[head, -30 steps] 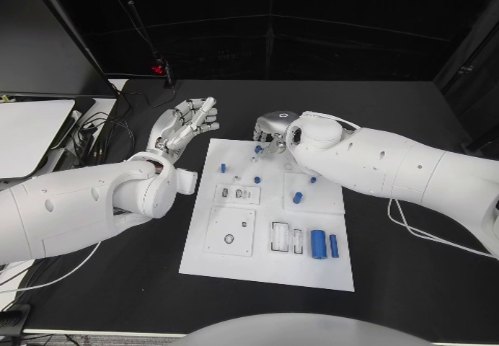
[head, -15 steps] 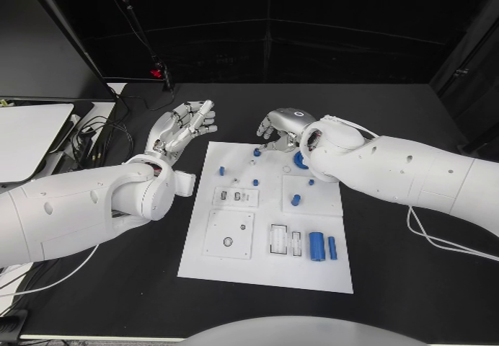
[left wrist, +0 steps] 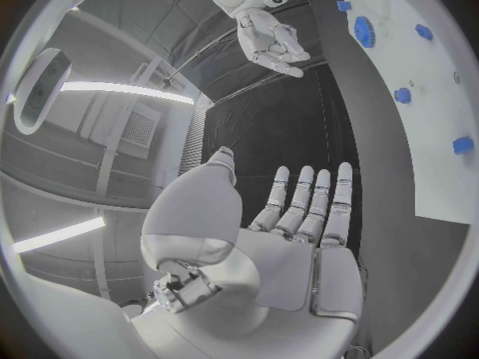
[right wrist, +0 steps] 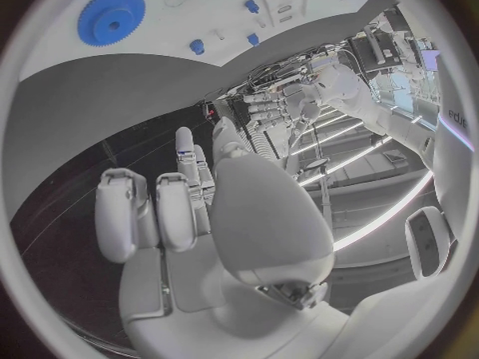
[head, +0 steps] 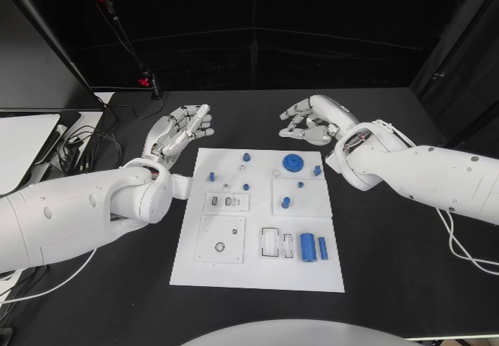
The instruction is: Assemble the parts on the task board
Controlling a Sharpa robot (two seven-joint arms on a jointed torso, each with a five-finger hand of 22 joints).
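Cables (head: 89,137) left of task board (head: 260,270) | left hand (head: 179,130) spread, empty | right hand (head: 315,119) loosely curled, empty

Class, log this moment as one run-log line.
left hand: open, off board | right hand: open, off board | task board: blue gear lying on it

Both arms are clad in smooth, rounded white shells with small dark dots. The left hand (head: 179,130) and right hand (head: 315,119) have segmented white fingers. A thin white cable (head: 466,252) trails from the right arm.
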